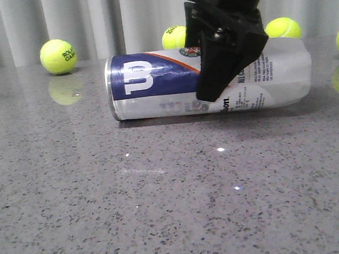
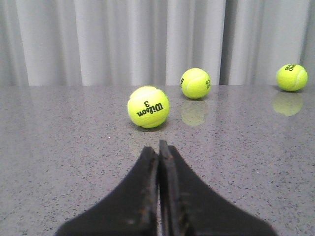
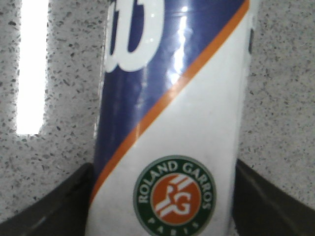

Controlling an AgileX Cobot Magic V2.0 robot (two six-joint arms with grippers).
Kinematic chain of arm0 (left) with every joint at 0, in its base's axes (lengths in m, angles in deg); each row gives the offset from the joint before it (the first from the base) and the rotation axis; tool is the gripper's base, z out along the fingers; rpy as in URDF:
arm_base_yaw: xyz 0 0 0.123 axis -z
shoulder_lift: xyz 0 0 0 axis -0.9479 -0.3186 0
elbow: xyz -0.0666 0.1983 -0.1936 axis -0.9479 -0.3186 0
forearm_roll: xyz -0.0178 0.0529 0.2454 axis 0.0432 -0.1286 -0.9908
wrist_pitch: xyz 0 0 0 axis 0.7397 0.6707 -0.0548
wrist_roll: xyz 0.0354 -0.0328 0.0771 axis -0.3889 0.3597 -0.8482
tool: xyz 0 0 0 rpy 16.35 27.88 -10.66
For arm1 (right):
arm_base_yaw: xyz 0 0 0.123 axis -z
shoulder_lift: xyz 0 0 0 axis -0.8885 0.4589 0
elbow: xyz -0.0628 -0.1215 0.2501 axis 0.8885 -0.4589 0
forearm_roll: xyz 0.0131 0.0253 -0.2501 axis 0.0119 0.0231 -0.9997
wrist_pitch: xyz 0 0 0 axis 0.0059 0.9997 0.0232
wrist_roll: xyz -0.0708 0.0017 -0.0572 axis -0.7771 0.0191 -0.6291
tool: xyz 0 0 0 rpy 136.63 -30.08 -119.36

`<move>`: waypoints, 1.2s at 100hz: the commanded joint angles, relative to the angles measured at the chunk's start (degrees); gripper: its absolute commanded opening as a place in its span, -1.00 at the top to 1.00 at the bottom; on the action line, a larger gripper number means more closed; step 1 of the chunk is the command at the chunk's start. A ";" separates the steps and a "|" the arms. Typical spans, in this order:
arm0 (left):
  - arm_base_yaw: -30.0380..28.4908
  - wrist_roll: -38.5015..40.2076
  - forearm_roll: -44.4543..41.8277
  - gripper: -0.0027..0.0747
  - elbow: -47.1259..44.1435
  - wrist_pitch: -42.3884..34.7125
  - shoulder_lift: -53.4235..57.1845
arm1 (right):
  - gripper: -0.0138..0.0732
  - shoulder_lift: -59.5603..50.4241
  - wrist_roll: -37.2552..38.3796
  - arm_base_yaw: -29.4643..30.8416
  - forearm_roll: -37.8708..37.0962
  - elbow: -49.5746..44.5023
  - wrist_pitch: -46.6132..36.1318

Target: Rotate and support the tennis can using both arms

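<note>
- The can [image 1: 171, 84] lies on its side on the table [image 1: 166, 212], balls [image 1: 58, 56] behind it.
- The right gripper [image 1: 227, 66] straddles the can's middle, fingers [image 3: 44, 206] apparently pressing both sides.
- The left gripper [image 2: 159, 147] is pinched together, empty, facing other balls [image 2: 148, 106].
- Likely step: grasping before rotation; next, lift and turn, left arm supporting.
- Far-side contact is hidden.

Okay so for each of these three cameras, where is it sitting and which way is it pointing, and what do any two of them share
Front view: low over the table, facing forward at the lying tennis can; the right pincer straddles it.
Left wrist view: on the left arm, looking across the table at three tennis balls; the left pincer shows shut.
Right wrist view: on the right arm, looking down at the can's label, a finger on each side.
Shared: front and right wrist views both show the W logo and the orange stripe.
</note>
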 commanded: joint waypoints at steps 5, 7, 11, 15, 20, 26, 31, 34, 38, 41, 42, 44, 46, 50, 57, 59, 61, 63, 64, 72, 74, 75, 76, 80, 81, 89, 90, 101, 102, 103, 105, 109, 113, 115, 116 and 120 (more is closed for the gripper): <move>-0.02 0.02 0.01 0.99 -2.63 -4.60 2.08 | -0.74 -2.54 -0.70 0.11 1.18 1.97 -0.95; -0.02 0.02 0.01 0.99 -2.63 -4.60 2.08 | -0.78 -2.54 -0.63 0.11 1.18 1.97 -0.95; -0.02 0.02 0.01 0.99 -2.63 -4.60 2.08 | -0.86 -2.54 -0.58 0.11 1.18 1.97 -1.00; -0.02 0.02 0.01 0.99 -2.63 -4.60 2.08 | -0.83 -2.54 -0.58 0.11 1.20 1.97 -1.00; -0.02 0.02 0.01 0.99 -2.63 -4.60 2.08 | -0.81 -2.54 -0.58 0.11 1.25 1.97 -0.95; -0.02 0.02 0.01 0.99 -2.63 -4.60 2.08 | -0.81 -2.54 -0.58 0.11 1.25 1.97 -0.95; -0.02 0.02 0.01 0.99 -2.63 -4.60 2.08 | -0.81 -2.54 -0.58 0.11 1.25 2.10 -0.94; -0.02 0.02 0.01 0.99 -2.63 -4.60 2.08 | -0.81 -2.54 -0.58 0.11 1.25 2.22 -0.82; -0.02 0.02 0.01 0.99 -2.63 -4.60 2.08 | -0.81 -2.61 -0.58 0.11 1.25 2.35 -0.82; -0.02 0.02 0.01 0.99 -2.63 -4.60 2.08 | -0.81 -2.62 -0.58 0.11 1.25 2.43 -0.78; -0.02 0.02 0.01 0.99 -2.63 -4.60 2.08 | -0.81 -2.66 -0.58 0.11 1.25 2.50 -0.78; -0.02 0.02 0.01 0.99 -2.63 -4.60 2.08 | -0.81 -2.75 -0.58 0.11 1.25 2.56 -0.70; -0.02 0.02 0.01 0.99 -2.63 -4.60 2.08 | -0.81 -2.80 -0.58 0.11 1.25 2.62 -0.66; -0.02 0.02 0.01 0.99 -2.63 -4.60 2.08 | -0.81 -3.04 -0.58 0.11 1.25 2.68 -0.74; -0.02 0.02 0.01 0.99 -2.63 -4.60 2.08 | -0.81 -3.53 -0.58 0.11 1.25 2.68 -0.74; -0.02 0.02 0.01 0.99 -2.63 -4.60 2.08 | -0.81 -3.67 -0.58 0.11 1.25 2.68 -0.74; -0.02 0.02 0.01 0.99 -2.63 -4.60 2.08 | -0.81 -3.75 -0.58 0.11 1.25 2.68 -0.74; -0.02 0.02 0.01 0.99 -2.63 -4.60 2.08 | -0.81 -3.91 -0.58 0.11 1.25 2.72 -0.74; -0.02 0.02 0.01 0.99 -2.63 -4.60 2.08 | -0.81 -3.99 -0.58 0.11 1.25 2.72 -0.74; -0.02 0.02 0.01 0.99 -2.63 -4.60 2.08 | -0.81 -4.51 -0.58 0.11 1.25 2.72 -0.79; -0.02 0.02 0.01 0.99 -2.63 -4.60 2.08 | -0.81 -4.59 -0.58 0.11 1.25 2.72 -0.79; -0.02 0.02 0.01 0.99 -2.63 -4.60 2.08 | -0.81 -4.73 -0.58 0.11 1.25 2.72 -0.79; -0.02 0.02 0.01 0.99 -2.63 -4.60 2.08 | -0.81 -4.73 -0.58 0.11 1.25 2.72 -0.79; -0.02 0.02 0.01 0.99 -2.63 -4.60 2.08 | -0.81 -5.02 -0.58 0.11 1.25 2.72 -0.79; -0.02 0.02 0.01 0.99 -2.63 -4.60 2.08 | -0.81 -5.10 -0.58 0.11 1.25 2.72 -0.79; -0.02 0.02 0.01 0.99 -2.63 -4.60 2.08 | -0.81 -5.43 -0.58 0.11 1.25 2.72 -0.71; -0.02 0.02 0.01 0.99 -2.63 -4.60 2.08 | -0.81 -5.45 -0.58 0.11 1.25 2.72 -0.63; -0.02 0.02 0.01 0.99 -2.63 -4.60 2.08 | -0.81 -6.18 -0.20 0.11 1.25 2.72 0.38; -0.02 0.02 0.01 0.99 -2.63 -4.60 2.08 | -0.81 -6.37 0.01 0.11 1.25 2.72 0.55; -0.02 0.02 0.01 0.99 -2.63 -4.60 2.08 | -0.81 -6.37 0.01 0.11 1.25 2.72 0.55; -0.02 0.02 0.01 0.99 -2.63 -4.60 2.08 | -0.81 -6.72 0.74 0.11 1.25 2.72 0.78; -0.02 0.02 0.01 0.99 -2.63 -4.60 2.08 | -0.81 -7.39 2.37 0.11 1.25 2.72 0.96; -0.02 0.02 0.01 0.99 -2.63 -4.60 2.08 | -0.81 -8.10 4.42 0.11 1.25 2.85 0.96; -0.02 0.02 0.01 0.99 -2.63 -4.60 2.08 | -0.81 -8.45 5.85 0.11 1.25 2.85 0.96; -0.02 0.02 0.01 0.99 -2.63 -4.60 2.08 | -0.81 -8.72 6.83 0.18 1.25 2.96 0.96; -0.02 0.02 0.01 0.99 -2.63 -4.60 2.08 | -0.81 -9.41 9.54 0.26 1.19 3.24 0.96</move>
